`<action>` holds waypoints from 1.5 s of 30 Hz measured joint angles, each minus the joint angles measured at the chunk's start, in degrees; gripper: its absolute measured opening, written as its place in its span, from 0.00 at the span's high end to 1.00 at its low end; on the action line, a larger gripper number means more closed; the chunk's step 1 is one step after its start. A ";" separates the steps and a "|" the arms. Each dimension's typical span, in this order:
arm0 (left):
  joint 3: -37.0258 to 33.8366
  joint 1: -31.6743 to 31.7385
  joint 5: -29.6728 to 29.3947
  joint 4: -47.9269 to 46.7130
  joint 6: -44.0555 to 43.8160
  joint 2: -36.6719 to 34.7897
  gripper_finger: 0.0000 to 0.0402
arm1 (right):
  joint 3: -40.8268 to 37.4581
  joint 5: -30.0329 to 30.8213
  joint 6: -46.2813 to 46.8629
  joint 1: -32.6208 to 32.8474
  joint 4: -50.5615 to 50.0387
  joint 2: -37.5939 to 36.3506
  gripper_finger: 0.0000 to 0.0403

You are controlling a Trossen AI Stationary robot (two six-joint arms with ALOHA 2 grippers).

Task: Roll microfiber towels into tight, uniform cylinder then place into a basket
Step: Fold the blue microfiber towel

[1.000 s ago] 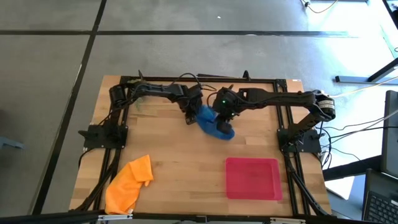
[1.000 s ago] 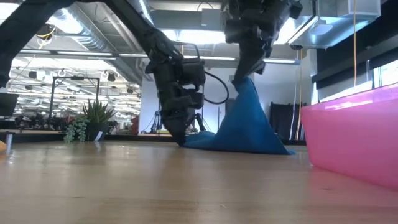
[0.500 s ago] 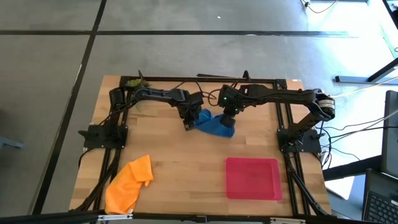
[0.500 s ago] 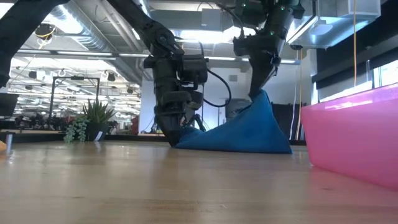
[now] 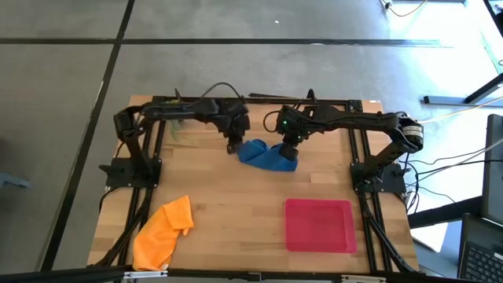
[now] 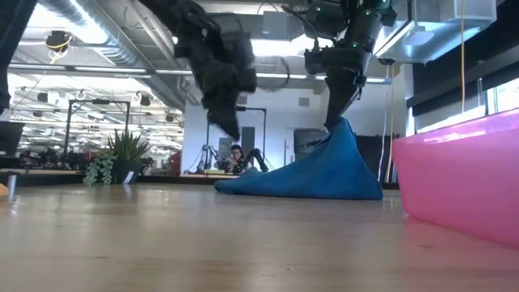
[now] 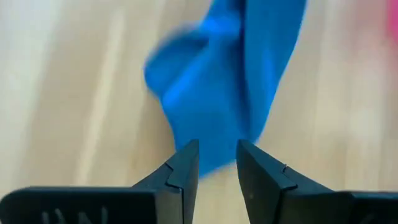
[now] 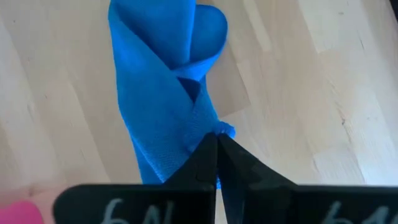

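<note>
The crumpled blue microfiber towel (image 5: 267, 155) lies on the pale wooden plank surface (image 5: 236, 204) a little toward twelve o'clock from the middle in the high view, between the two claws. The right claw (image 5: 288, 151) sits at the towel's three o'clock end, clenched on a pinch of the cloth; in the low view that end is drawn up into a peak (image 6: 340, 130) while the rest slopes down to the surface, so the towel stands like a small tent. In the right wrist view the dark fingers (image 8: 214, 163) meet tightly on a gathered corner of the blue weave, and the cloth below them falls in a loose twisted fold with a rounded loop at its far end. The left claw (image 5: 232, 146) hangs just beside the towel's nine o'clock end, lifted clear of the surface in the low view (image 6: 229, 128), its two fingers (image 7: 183, 171) parted with nothing between them, released above the cloth's edge (image 7: 217, 99).

Well away at seven o'clock, near the surface's edge, lies the bright orange microfiber towel (image 5: 163, 232), rumpled into a long irregular heap and touched by neither arm. At five o'clock from the blue towel, apart from it, rests the flat shallow red rectangular tray with rounded corners (image 5: 318, 225); in the low view its wall (image 6: 454, 178) rises at the right, close to the camera.
</note>
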 joint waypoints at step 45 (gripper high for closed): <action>0.42 -0.95 -8.53 21.14 6.70 17.78 0.89 | 0.00 -0.59 1.88 0.24 1.65 0.00 0.99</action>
